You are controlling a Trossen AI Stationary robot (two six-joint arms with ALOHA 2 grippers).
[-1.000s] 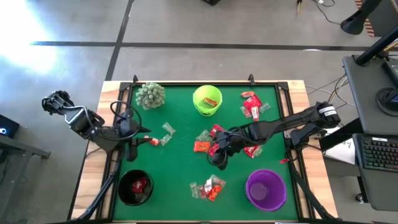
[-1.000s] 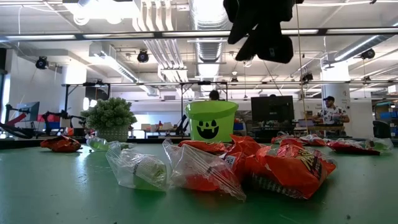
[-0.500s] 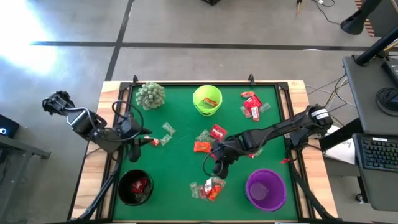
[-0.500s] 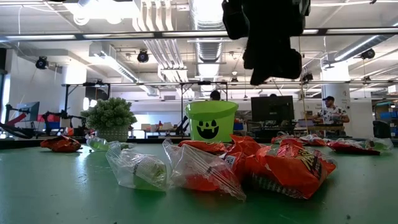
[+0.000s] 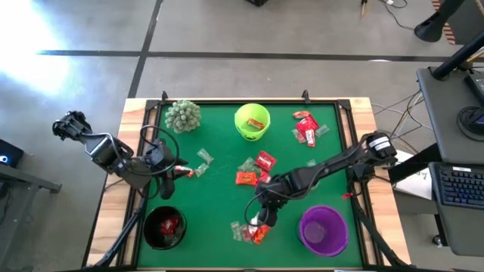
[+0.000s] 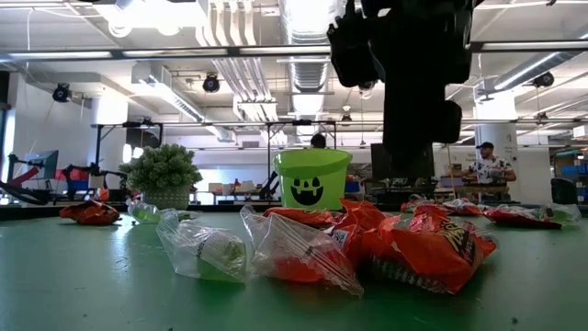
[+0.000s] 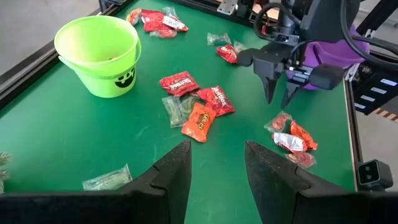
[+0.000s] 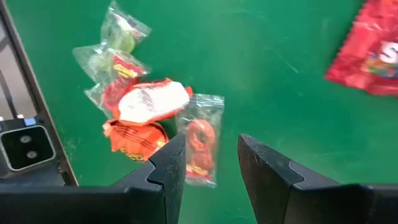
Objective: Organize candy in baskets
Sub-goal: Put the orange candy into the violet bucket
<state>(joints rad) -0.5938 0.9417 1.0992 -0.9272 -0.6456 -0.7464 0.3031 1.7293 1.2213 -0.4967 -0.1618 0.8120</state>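
Note:
Three baskets stand on the green mat: lime green at the far middle, black near left, purple near right. Candy lies loose in a middle cluster, a far-right group and a small pile near the front edge. My right gripper hangs open just above that pile. In its wrist view a clear-wrapped red candy lies ahead of the gap between the fingers. My left gripper waits open at the mat's left side, above a red candy.
A spiky pale-green plant stands at the far left. The black basket holds red candy, and the green one holds an orange piece. Clear-wrapped candies lie left of the middle. A raised frame rims the mat.
My right gripper has travelled from the middle candy cluster toward the table's near edge and come down, ending over the small pile by the front edge with its fingers still apart. The candies have not moved.

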